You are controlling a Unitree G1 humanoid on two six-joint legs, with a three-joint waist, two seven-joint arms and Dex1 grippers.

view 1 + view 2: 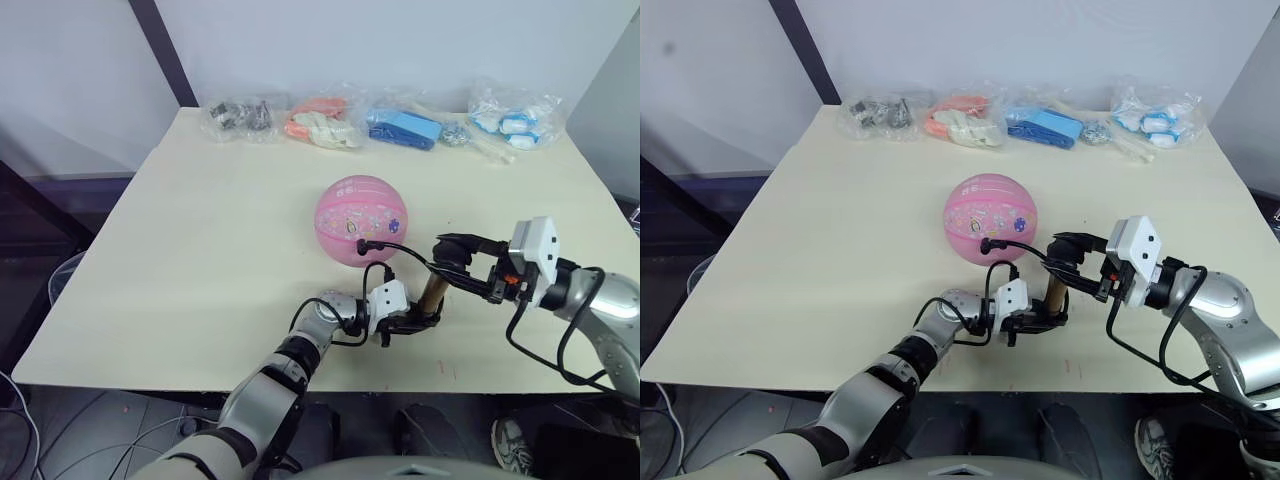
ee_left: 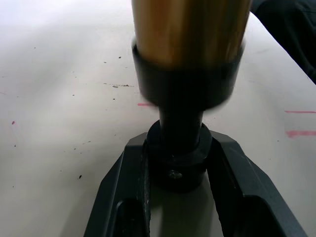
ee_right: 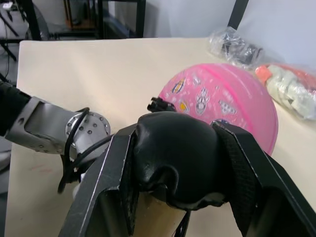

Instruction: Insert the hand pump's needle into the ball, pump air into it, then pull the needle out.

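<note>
Holding the short gold-bronze metal hand pump (image 1: 432, 295) upright-ish on the cream table (image 1: 200, 260), just in front of the pink rubber ball with cartoon prints (image 1: 360, 218). My left gripper (image 1: 405, 322) is clamped on the pump's black base; my right gripper (image 1: 462, 265) is clamped on the black handle on top. The thin black hose (image 1: 400, 250) loops to a small black needle fitting (image 1: 362, 243) seated on the ball's near side.

My read of the risks:
- Handle pushed off-axis: the pump tips and the hose drags the fitting out of the valve.
- Nothing braces the ball, so a hose tug could roll it.

Left wrist view shows the base grip tight; the head views can't confirm that. Right wrist view shows the handle wedged between the fingers (image 3: 103, 187) and the fitting on the ball. The metal pin itself is hidden.
</note>
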